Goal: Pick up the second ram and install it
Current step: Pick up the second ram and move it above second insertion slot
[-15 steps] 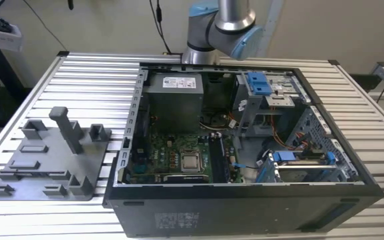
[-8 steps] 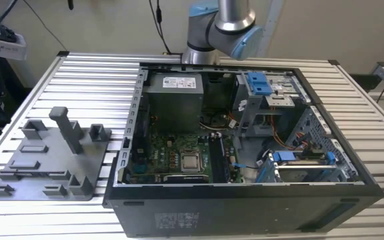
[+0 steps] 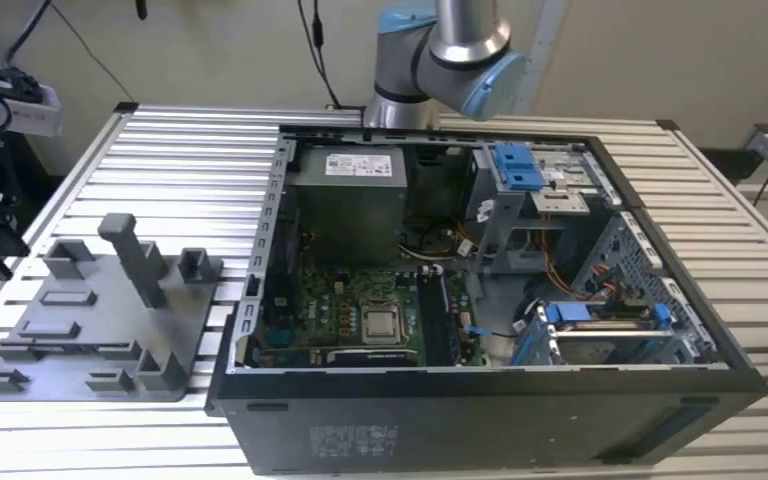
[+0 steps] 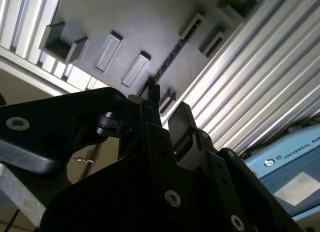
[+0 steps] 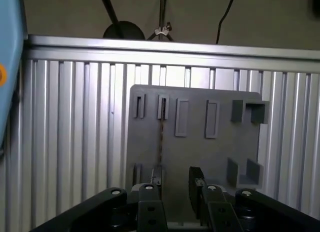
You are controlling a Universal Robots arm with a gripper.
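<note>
The second ram (image 5: 161, 134) shows edge-on as a thin dark strip standing in the grey plastic tray (image 5: 200, 152), between two slotted holders. In the second wrist view the ram (image 4: 167, 62) runs as a thin, jagged dark line across the tray (image 4: 150, 22). My gripper (image 5: 174, 174) hangs above the tray's near end, open, with nothing between its fingers. One fingertip (image 5: 150, 187) lines up with the ram's near end; the other (image 5: 196, 176) is well apart from it. The gripper (image 4: 167, 104) is well clear of the tray.
In the exterior view the tray (image 3: 91, 330) with its upright post (image 3: 131, 255) lies on the slatted aluminium table (image 3: 184, 170), at the exterior view's left of the open computer case (image 3: 491, 410). The motherboard (image 3: 357, 310) lies inside. The arm (image 3: 444, 50) rises behind the case.
</note>
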